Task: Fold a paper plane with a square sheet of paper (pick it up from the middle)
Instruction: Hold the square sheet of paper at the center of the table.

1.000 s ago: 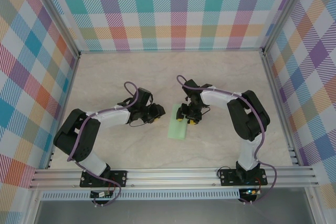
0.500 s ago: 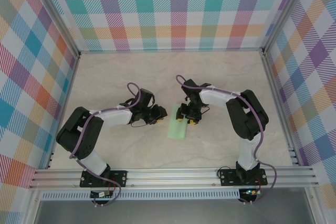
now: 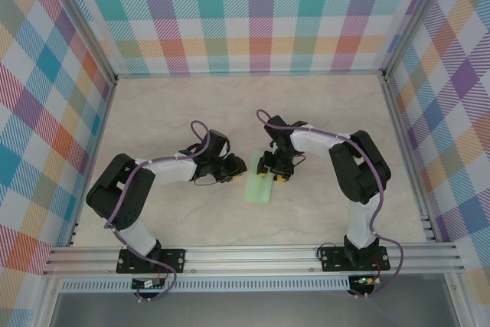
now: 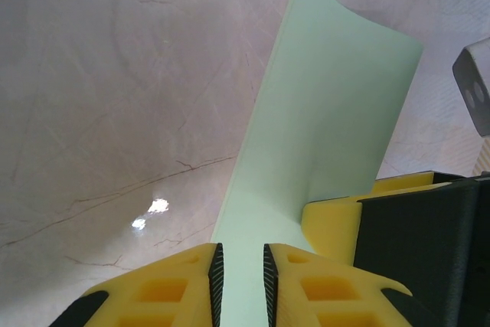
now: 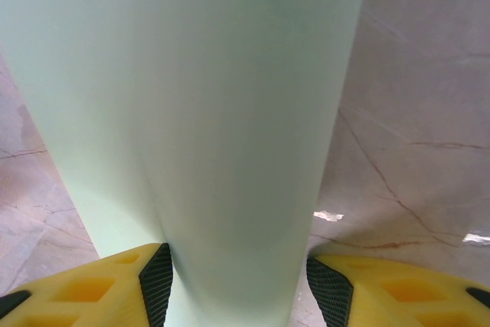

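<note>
Right claw (image 5: 241, 281) pinches bowed paper (image 5: 214, 112).

The top camera looked down from above the near edge over the whole table (image 3: 153, 120). Each wrist camera sat very close to the square sheet of paper (image 3: 257, 189), apparently facing downward; all three views shared it.

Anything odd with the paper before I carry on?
The pale mint-green paper sheet isn't flat: it bulges into an arch squeezed by the right gripper, while the narrowly parted jaws of the left gripper are still short of the paper.
</note>
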Available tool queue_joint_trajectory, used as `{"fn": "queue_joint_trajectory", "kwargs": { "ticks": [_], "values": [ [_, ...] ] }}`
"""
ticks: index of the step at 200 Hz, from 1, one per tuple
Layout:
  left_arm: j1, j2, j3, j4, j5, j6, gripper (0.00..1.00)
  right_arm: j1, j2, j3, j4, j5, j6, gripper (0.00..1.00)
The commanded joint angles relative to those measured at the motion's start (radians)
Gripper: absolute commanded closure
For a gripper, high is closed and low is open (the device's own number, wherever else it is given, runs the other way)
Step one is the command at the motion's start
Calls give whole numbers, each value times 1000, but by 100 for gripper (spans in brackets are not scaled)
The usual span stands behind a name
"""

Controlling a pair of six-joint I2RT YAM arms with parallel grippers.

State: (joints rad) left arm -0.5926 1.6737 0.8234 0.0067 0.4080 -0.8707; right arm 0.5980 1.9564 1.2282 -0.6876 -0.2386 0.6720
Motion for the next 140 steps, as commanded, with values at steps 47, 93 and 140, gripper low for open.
{"fn": "queue_joint_trajectory", "kwargs": {
  "ticks": [47,93,140],
  "values": [
    [-24,39,34,21,68,18,79,26,222,-78,101,126,-20,43],
    [-34,66,40,38,101,21,84,26,230,-78,101,127,-22,43],
    [-45,92,57,43,119,27,88,26,241,-73,98,125,-18,43]
  ]
}}
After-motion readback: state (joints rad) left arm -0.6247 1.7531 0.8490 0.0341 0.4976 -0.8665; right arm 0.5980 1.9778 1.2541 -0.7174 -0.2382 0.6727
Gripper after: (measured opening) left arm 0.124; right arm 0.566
